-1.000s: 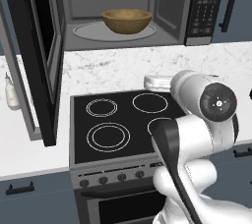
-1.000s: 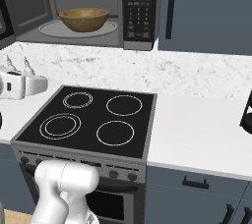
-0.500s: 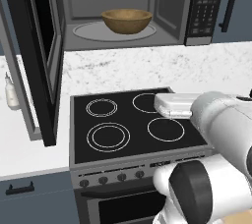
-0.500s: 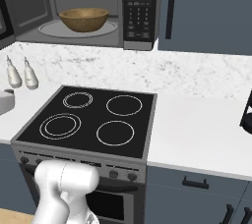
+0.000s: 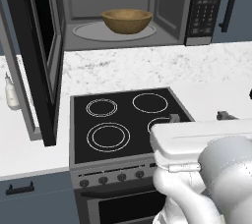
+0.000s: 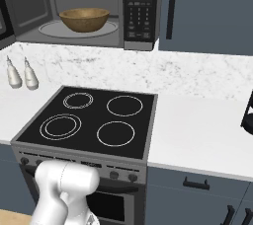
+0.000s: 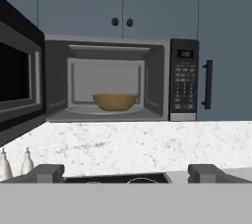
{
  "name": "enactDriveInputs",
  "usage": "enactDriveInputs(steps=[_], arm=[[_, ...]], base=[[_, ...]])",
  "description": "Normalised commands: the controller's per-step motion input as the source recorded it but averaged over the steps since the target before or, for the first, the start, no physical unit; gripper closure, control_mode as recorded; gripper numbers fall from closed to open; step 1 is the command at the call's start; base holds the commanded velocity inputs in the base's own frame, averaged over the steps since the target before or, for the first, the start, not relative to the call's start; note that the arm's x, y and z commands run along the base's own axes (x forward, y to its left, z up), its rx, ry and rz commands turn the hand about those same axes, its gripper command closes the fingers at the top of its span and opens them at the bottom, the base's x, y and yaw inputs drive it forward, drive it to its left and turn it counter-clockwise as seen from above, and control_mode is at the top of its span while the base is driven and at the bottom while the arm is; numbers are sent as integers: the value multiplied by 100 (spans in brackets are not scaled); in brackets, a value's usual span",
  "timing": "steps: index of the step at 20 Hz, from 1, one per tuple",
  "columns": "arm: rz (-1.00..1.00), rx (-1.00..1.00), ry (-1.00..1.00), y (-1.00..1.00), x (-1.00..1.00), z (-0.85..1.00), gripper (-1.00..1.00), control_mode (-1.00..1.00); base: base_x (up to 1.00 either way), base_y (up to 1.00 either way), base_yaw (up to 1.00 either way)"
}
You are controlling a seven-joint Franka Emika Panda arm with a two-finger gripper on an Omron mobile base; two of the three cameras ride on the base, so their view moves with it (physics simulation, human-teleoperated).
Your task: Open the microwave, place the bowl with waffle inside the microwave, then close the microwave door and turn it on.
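Wooden bowl: in the left base view the bowl with waffle [image 5: 127, 20] already sits on the turntable [image 5: 88, 31] inside the microwave [image 5: 123, 9]. You can't see the waffle from this angle.
Door, left base view: the microwave door [image 5: 43, 56] hangs wide open at the left, edge-on to you. Closing it looks like your step in hand.
Arm, left base view: the hand is low in front of the stove [image 5: 125, 120], well apart from the door (a long swing to get there).
Right base view: bowl with waffle [image 6: 84, 19] is right of centre on the glass plate, with the button panel [image 6: 140, 9] just right of the cavity. The shakers [image 6: 21, 74] stand on the counter [image 6: 197, 135] below the door side, so keep your approach above them.
Hand view: the gripper [image 7: 126, 173] faces the microwave [image 7: 118, 80] square on, with its jaws spread wide and nothing between them. The door [image 7: 19, 85] shows at the left and the bowl with waffle [image 7: 115, 101] sits inside.
How to: go round to the door's outer face, push near its free edge, and follow the hinge arc. Push flat rather than gripping.
Risk: a push near the hinge may stall short of latching.
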Motion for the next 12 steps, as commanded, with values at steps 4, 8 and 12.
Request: enactDriveInputs(steps=[4,8,12], arm=[[0,-2,-3,30,-100,16,-100,-100],[0,0,-1,19,-86,6,-100,-100],[0,0,0,61,-22,0,-100,-100]], base=[[0,0,0],[0,0,0],[0,0,0]])
